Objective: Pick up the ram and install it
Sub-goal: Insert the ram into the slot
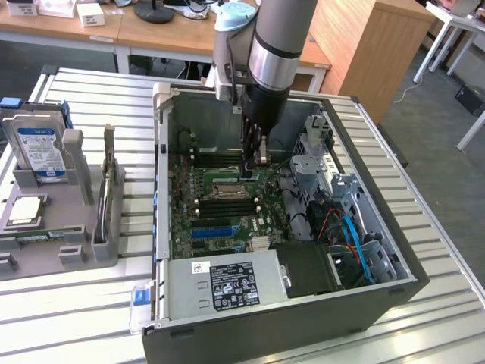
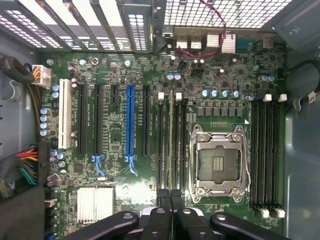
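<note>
Wrist view: jaws clamped nearly closed on the ram (image 2: 171,142), held edge-on over black memory slots (image 2: 161,145) beside the processor socket (image 2: 218,162), inside the open computer case (image 1: 303,334).

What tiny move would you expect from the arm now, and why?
Probably a slow, short drop straight down. The gripper is shut on what looks like the ram, seen edge-on and running parallel to the black memory slots beside the empty processor socket, so it seems lined up; whether it sits exactly over one slot is hard to tell.
</note>
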